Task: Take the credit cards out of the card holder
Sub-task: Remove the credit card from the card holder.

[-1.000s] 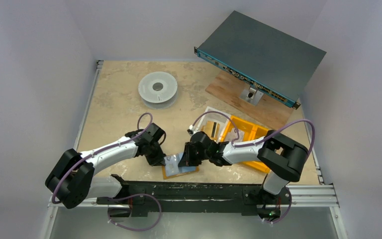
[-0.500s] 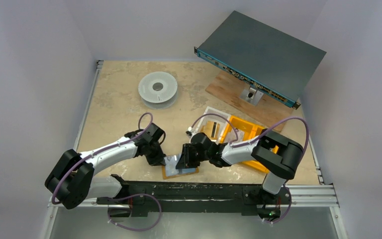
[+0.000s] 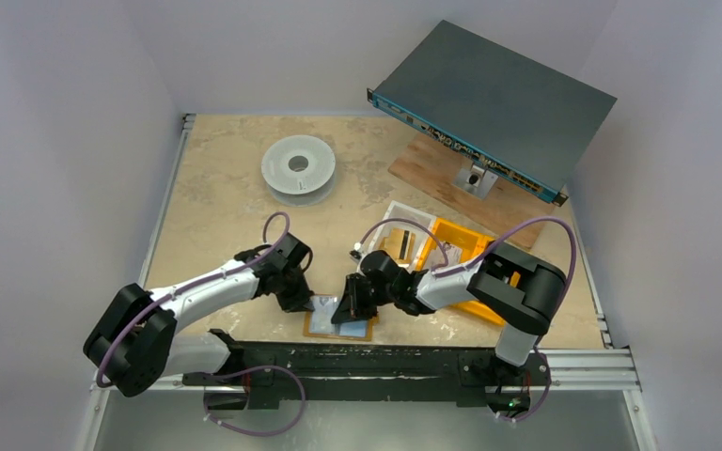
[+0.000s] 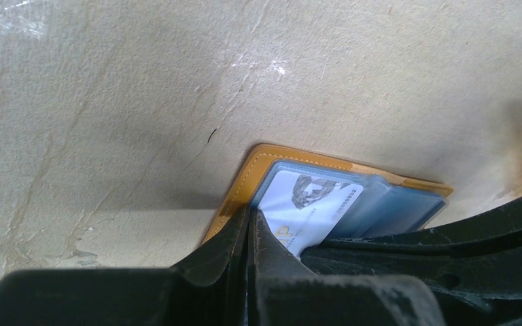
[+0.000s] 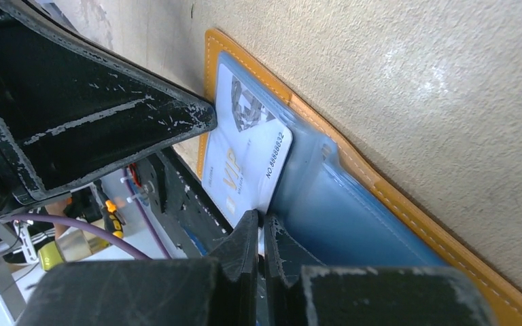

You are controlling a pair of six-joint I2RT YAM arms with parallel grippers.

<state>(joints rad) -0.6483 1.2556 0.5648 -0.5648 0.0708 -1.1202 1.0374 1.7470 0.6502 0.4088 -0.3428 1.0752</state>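
While the white spool (image 3: pixel 298 167) sits well off to the far left of the card holder (image 3: pixel 324 330), that mustard-orange holder lies open and flat at the near edge of the desk (image 3: pixel 216 216), between your two arms. At the holder's left edge you have the left gripper (image 4: pixel 248 223) with its jaws pressed together, tips at the stitched border where the blue-tinted clear sleeve (image 4: pixel 394 207) begins. A white card (image 5: pixel 245 153) printed VIP lies skewed on the holder's inner face, one end under that sleeve. Over the holder from its right comes the right gripper (image 5: pixel 259 227) — jaws pressed together at the card's edge, and you cannot tell whether the card is caught between them. Beyond the holder to the right stands an orange bin (image 3: pixel 470 246). Farther right and back from the holder, a dark grey box (image 3: pixel 494 99) rests above a wooden board (image 3: pixel 432 169).
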